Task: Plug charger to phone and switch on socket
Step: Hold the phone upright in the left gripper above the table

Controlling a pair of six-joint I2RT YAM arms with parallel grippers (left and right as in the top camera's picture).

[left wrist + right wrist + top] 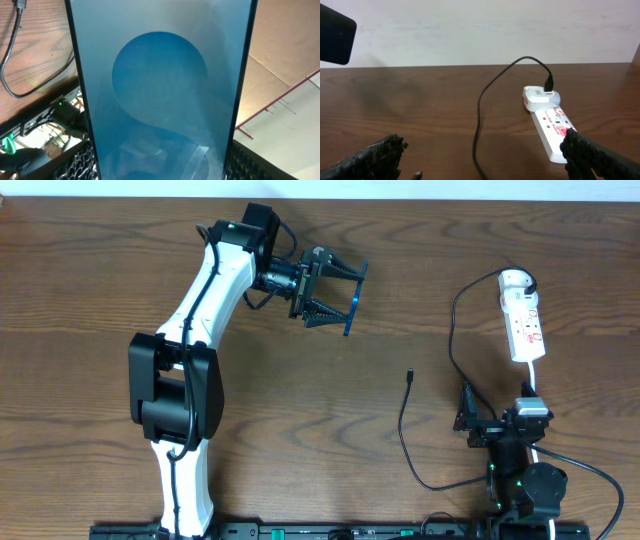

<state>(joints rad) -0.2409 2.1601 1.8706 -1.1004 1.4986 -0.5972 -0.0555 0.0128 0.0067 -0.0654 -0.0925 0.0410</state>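
My left gripper (340, 292) is shut on the phone (351, 298), holding it on edge above the table at the upper middle. The phone's teal-blue screen (160, 85) fills the left wrist view between the two fingers (80, 162). The charger cable (403, 430) lies loose on the wood, its connector tip (410, 375) right of centre. The tip (417, 174) also shows low in the right wrist view. My right gripper (497, 410) stands open just short of the white socket strip (525, 325), which lies ahead on the right (550, 127). The cable (479, 115) runs between the right gripper's fingers.
A white adapter (540, 96) sits plugged into the strip's far end with the black cable leaving it. The strip's white lead (535, 395) runs down toward the right arm. A pale wall stands behind the table's far edge (470, 65).
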